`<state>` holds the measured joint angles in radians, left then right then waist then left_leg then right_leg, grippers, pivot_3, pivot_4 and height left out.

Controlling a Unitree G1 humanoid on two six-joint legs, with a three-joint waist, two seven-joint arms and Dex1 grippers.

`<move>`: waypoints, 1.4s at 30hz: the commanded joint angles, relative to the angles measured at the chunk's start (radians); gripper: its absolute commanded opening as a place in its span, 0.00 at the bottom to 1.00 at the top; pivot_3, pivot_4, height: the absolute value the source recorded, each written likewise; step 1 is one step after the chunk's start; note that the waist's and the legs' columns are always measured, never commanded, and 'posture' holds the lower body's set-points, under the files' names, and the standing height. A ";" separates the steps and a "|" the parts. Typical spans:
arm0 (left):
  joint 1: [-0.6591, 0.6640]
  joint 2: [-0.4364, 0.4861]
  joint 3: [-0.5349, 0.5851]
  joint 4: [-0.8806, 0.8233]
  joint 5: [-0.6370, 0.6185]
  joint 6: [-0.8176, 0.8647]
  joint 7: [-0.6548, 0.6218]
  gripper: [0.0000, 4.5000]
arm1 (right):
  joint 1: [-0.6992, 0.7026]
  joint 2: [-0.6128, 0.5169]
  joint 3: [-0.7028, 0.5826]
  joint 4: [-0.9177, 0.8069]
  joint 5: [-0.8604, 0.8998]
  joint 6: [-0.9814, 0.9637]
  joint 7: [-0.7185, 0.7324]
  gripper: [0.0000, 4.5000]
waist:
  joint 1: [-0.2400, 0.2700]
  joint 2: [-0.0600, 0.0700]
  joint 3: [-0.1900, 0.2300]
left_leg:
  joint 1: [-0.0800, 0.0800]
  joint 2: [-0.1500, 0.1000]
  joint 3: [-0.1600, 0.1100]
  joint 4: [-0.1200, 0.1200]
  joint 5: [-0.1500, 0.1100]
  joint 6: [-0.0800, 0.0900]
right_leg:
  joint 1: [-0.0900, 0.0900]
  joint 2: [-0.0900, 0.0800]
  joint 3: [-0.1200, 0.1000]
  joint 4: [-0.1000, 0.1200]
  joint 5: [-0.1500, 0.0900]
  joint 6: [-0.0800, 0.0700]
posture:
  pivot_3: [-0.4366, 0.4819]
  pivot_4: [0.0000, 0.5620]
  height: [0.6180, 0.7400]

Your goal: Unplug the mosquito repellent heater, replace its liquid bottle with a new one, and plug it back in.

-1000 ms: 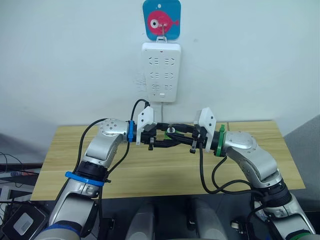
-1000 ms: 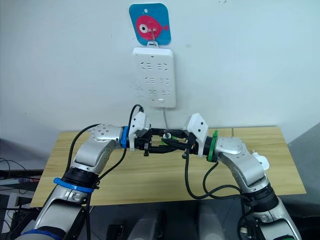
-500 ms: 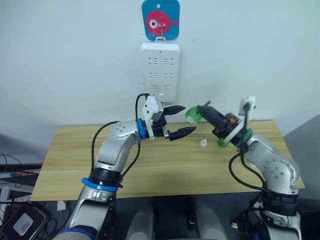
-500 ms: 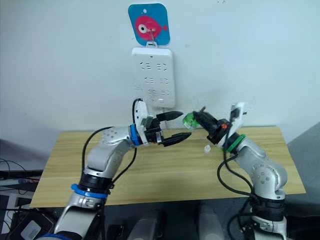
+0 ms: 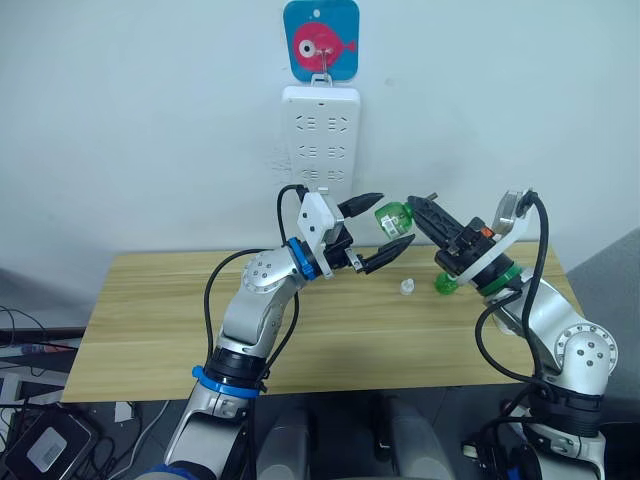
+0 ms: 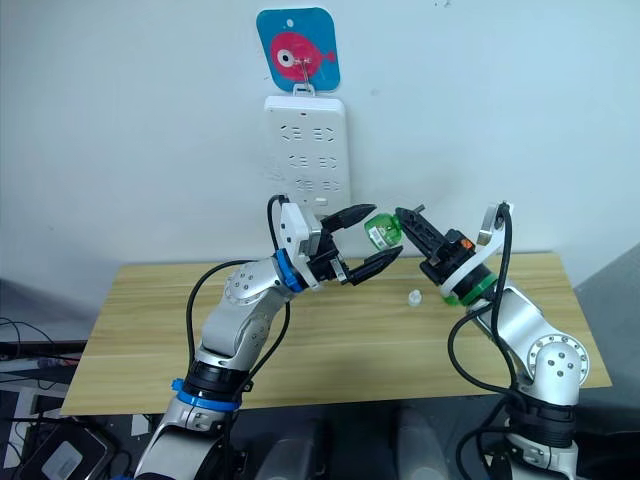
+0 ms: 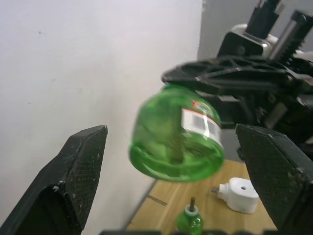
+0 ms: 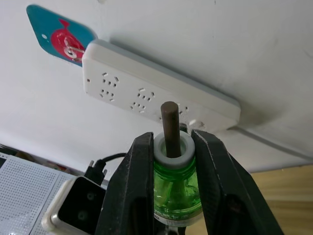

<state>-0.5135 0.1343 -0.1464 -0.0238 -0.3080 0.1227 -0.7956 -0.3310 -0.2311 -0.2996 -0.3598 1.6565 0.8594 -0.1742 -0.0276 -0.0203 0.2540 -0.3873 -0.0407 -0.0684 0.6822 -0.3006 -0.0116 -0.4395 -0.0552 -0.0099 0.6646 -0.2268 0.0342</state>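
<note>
Clamped on a green bottle [image 5: 393,215], wick showing, is my right gripper [image 5: 418,211]; my left gripper [image 5: 378,227] gapes around its base.

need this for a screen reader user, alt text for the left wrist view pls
A green bottle, clamped by the right gripper, hangs between the left gripper's open black fingers without touching them. Below on the table lie the white heater and another green bottle.

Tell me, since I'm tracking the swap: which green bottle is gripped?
The raised bottle, clamped in the right gripper; the other bottle stands on the table.
</note>
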 commanded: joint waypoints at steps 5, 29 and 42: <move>-0.013 -0.007 0.000 -0.041 -0.022 -0.007 0.009 1.00 | 0.004 -0.033 0.034 -0.038 0.079 -0.059 -0.010 0.18 | 0.000 0.000 0.000 | 0.000 0.000 0.000 0.000 -0.001 0.002 | 0.000 0.000 0.000 0.000 0.000 0.000 | 0.46 0.39 1.00; -0.027 -0.015 -0.001 -0.024 -0.013 -0.007 0.019 0.52 | 0.032 -0.089 0.107 -0.058 0.104 -0.137 -0.014 0.18 | 0.000 0.000 0.000 | 0.000 0.000 -0.001 0.000 -0.002 0.003 | 0.000 0.000 0.000 0.000 0.000 0.000 | 0.45 0.40 1.00; -0.028 0.034 0.026 0.002 -0.086 0.079 -0.055 0.52 | 0.231 -0.733 0.006 -0.005 -0.014 0.204 0.282 0.99 | 0.001 -0.001 0.000 | -0.004 -0.001 -0.001 0.005 -0.004 0.007 | 0.001 0.001 -0.001 -0.002 0.000 0.000 | 0.40 0.45 1.00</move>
<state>-0.5423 0.1665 -0.1260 -0.0027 -0.3689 0.2042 -0.8318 -0.1098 -0.9114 -0.2500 -0.3767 1.7129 1.0209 0.0468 -0.0266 -0.0208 0.2544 -0.3917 -0.0411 -0.0693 0.6897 -0.3048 -0.0039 -0.4375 -0.0544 -0.0113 0.6625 -0.2269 0.0344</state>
